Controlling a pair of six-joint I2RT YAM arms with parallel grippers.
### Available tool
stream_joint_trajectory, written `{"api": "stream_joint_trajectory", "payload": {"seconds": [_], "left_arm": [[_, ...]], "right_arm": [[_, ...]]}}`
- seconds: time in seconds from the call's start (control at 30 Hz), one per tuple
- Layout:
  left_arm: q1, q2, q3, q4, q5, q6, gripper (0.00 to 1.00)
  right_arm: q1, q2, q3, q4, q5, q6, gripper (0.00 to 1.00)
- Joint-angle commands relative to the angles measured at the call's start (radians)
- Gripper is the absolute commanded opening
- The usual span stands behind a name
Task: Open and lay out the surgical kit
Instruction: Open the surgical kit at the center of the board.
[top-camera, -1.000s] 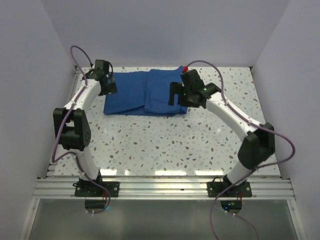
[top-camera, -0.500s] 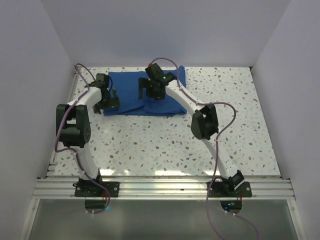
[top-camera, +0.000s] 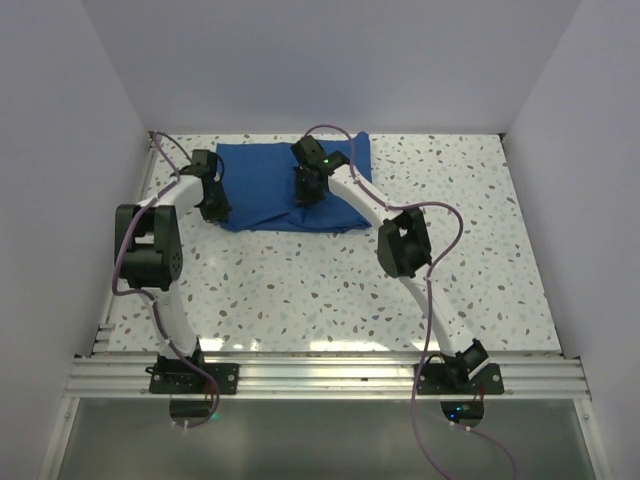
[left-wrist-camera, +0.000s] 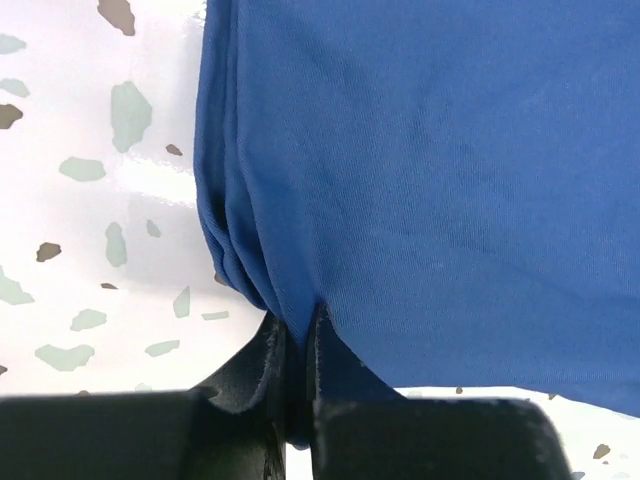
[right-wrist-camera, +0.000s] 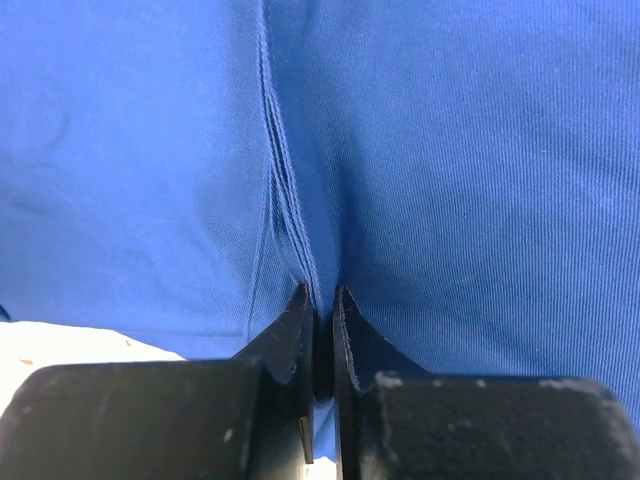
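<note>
1. Now at far left: left gripper (left-wrist-camera: 297, 326), jaws pressed nearly together, pinches the rounded stack of folds at the left edge of the royal-blue cloth wrap (left-wrist-camera: 450, 200). Fabric sits betw. the fingertips. The rest of the bundle spreads ahead of the gripper and to its right, and speckled table (left-wrist-camera: 100, 210) shows just to its left.

2. Centre: the wrap lies folded flat on the far part of the table, spanning the gap betw. both grippers. No metal shows in any view, and whatever it wraps is hidden.

3. Right: right gripper (right-wrist-camera: 321, 298), fingers closed to a slit, nips a raised crease or hem line running straight away from its tips. Blue cloth fills the view ahead and on both sides. Overhead, this gripper sits on top of the bundle, right of its middle, not at an edge.

4. Handling, as a judgement: cloth looks soft, light and limp, so it should drape and drag rather than hold shape. Layers may come up together, or thin ones slip from a shallow nip. Best holds appear to be the hems and fold edges already taken. Slow outward pulls look safest, since anything hard inside could slide or tip out.
</note>
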Motion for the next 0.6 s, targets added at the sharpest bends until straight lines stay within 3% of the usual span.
{"api": "stream_joint_trajectory", "payload": {"seconds": [0.0, 0.17, 0.37, 0.57], "left_arm": [[0.015, 0.044, -0.002, 0.004, -0.017, 0.009, 0.00], [0.015, 0.068, 0.023, -0.017, -0.057, 0.012, 0.00], [0.021, 0.075, 0.066, -0.049, -0.115, 0.024, 0.00], [0.021, 0.052, 0.061, -0.065, -0.129, 0.029, 0.00]], "right_arm": [[0.005, -0.019, -0.050, -0.037, 0.002, -0.042, 0.00], [-0.076, -0.287, -0.252, -0.014, 0.109, -0.058, 0.00], [-0.292, -0.666, -0.677, 0.045, 0.263, -0.098, 0.00], [-0.486, -0.812, -0.953, 0.058, 0.361, -0.147, 0.00]]}}
